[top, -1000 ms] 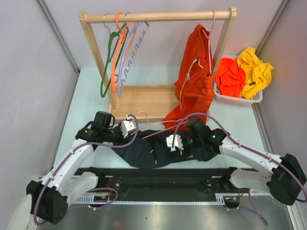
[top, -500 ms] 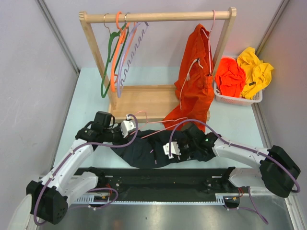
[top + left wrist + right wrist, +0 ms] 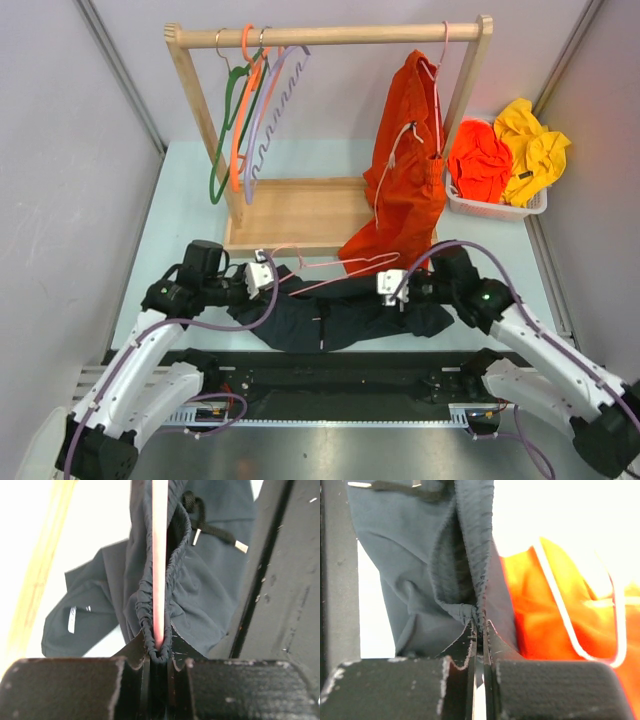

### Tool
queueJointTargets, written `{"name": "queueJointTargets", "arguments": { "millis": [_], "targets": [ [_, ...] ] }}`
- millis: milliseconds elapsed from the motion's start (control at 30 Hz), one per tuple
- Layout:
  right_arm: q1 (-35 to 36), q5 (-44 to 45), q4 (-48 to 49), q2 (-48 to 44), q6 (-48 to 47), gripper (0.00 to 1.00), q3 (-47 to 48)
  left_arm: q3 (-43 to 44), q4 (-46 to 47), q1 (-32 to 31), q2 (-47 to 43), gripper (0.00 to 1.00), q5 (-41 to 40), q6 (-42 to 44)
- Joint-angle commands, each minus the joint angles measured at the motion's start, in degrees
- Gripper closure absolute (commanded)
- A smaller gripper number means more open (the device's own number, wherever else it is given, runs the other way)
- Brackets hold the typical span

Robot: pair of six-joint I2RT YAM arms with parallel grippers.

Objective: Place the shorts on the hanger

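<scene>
The dark navy shorts (image 3: 330,315) lie stretched across the near table between both grippers. The thin pale-pink hanger (image 3: 345,264) lies along their upper edge, its hook toward the left arm. My left gripper (image 3: 266,280) is shut on the gathered waistband with the pink rod (image 3: 159,555) running inside it. In the left wrist view the jaws (image 3: 159,652) pinch only the waistband, and a white label (image 3: 71,620) shows on the cloth. My right gripper (image 3: 392,290) is shut on the waistband's other end (image 3: 480,617). Dark cloth (image 3: 415,580) hangs to the left of that grip.
A wooden rack (image 3: 330,35) stands behind, holding green, orange and lilac hangers (image 3: 245,110) and hanging orange shorts (image 3: 410,170), which reach down near the right gripper. A white basket (image 3: 500,205) with orange and yellow garments sits at back right. A black rail (image 3: 330,370) runs along the near edge.
The right gripper has shut on the waistband and drawn back to the right. The left arm has risen slightly. The shorts are now stretched between them.
</scene>
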Motion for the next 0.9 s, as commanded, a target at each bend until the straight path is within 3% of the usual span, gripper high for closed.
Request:
{"name": "queueJointTargets", "arguments": {
  "millis": [0, 267, 467, 867],
  "targets": [
    [-8.88, -3.95, -13.0, -4.58, 4.19, 1.0, 4.92, 4.26, -1.89, 0.39, -4.49, 1.0, 5.17, 3.23],
    [-28.92, -15.98, -17.4, -3.36, 7.63, 1.0, 6.95, 5.84, -3.9, 0.48, -6.08, 1.0, 6.14, 6.13],
    [-39.64, -22.84, -21.26, -0.11, 3.25, 1.0, 9.5, 5.5, -8.56, 0.48, -4.42, 1.0, 0.26, 13.95],
    [-42.3, -27.86, -30.4, 0.51, -6.08, 1.0, 15.83, 6.2, -7.69, 0.39, 6.04, 1.0, -10.82, 13.7]
  ]
}}
